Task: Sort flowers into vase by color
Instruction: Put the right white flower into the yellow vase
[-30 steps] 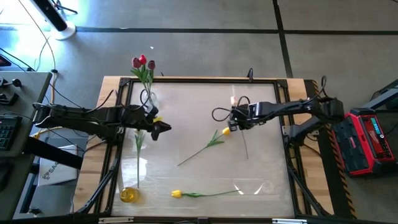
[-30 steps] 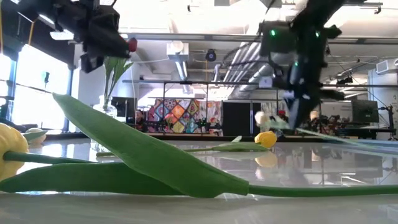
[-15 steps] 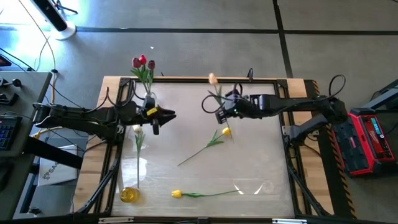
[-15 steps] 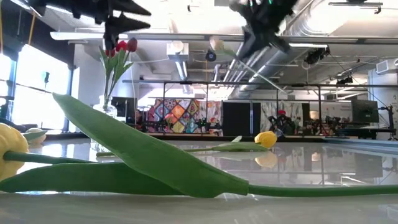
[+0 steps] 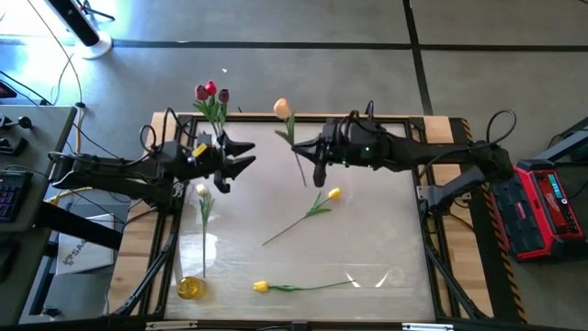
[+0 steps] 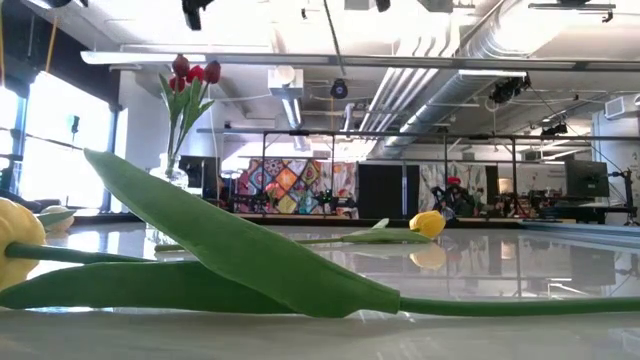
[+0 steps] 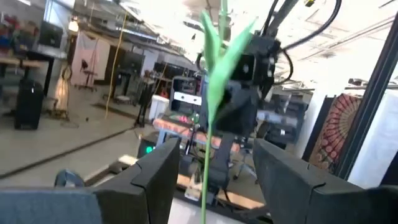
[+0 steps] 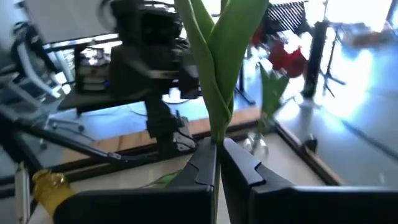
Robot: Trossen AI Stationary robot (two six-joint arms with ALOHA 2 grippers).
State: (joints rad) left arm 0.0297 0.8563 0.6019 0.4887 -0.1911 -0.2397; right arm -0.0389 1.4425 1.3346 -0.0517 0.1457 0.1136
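Right tool [image 5: 315, 158] clenched on cream tulip [image 5: 282, 108] stem; left tool [image 5: 241, 158] released; transfer demands steady, aligned stem.

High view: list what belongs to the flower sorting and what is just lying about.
Job:
- red tulips in vase
- cream tulip, held by right gripper
- yellow tulips on table
- yellow vase
- left gripper, open

Lying about:
- red case
- keyboard
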